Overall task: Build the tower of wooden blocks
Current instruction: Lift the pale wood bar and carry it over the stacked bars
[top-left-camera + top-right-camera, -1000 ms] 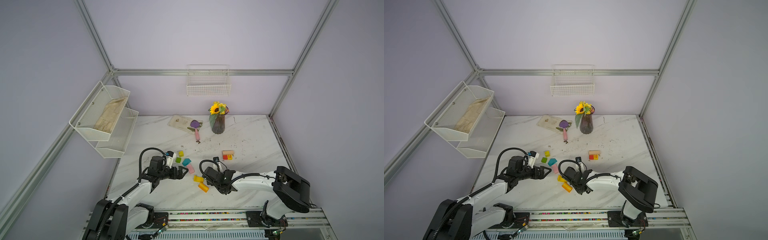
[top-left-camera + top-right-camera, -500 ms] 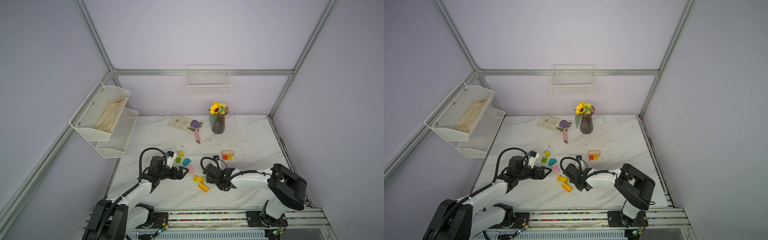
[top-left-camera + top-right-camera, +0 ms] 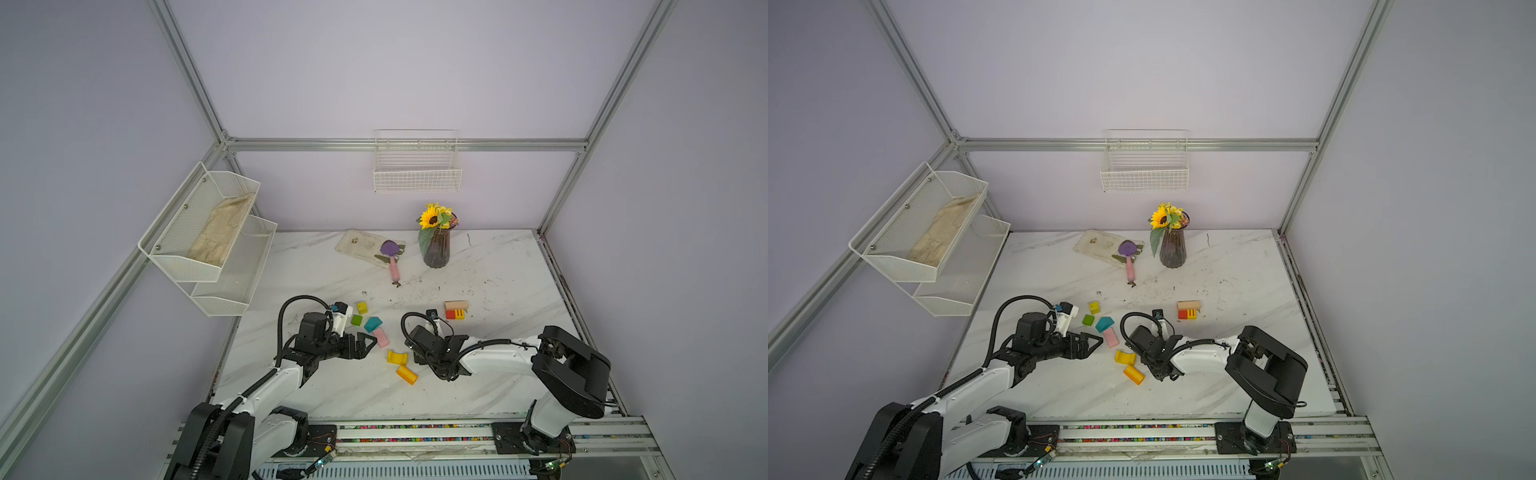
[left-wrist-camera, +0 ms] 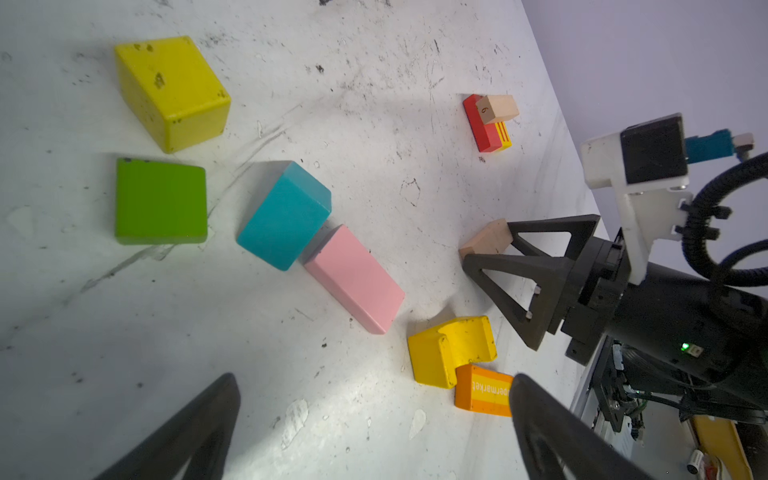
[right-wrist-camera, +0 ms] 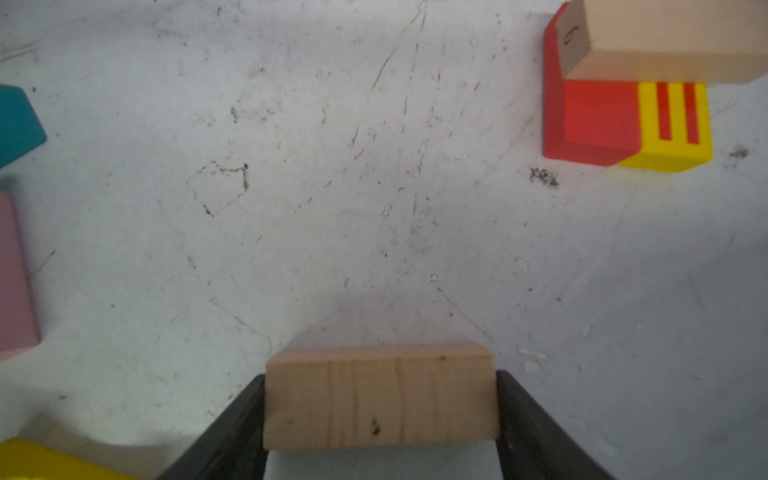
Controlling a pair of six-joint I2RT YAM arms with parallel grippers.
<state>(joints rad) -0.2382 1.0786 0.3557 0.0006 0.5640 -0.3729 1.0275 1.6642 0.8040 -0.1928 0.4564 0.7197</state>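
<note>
In the lower middle of both top views, left of centre, the left gripper (image 3: pixel 369 344) hangs low over the table (image 3: pixel 498 266). Its jaws are spread wide and we see nothing between them. Close to its fingertips, mostly higher in the frame, lie the loose wood blocks (image 4: pixel 286 216): a yellow cube (image 3: pixel 362 307), a green block (image 3: pixel 356 320), and a teal block (image 3: pixel 372 323) touching a pink block (image 3: pixel 380 337). Below and to the right of these, a yellow arch (image 3: pixel 397 357) sits just beside an orange block (image 3: pixel 407 374). Further right, the right gripper (image 5: pixel 380 390) is down at the table surface, jaws pressed against both ends of a tan bar (image 5: pixel 374 415). Right again and higher in the frame stands the tower (image 3: pixel 456 310). It is a red block (image 5: pixel 594 120) and a yellow striped block (image 5: pixel 673 124) side by side, with a second tan bar (image 5: pixel 665 41) on top.
</note>
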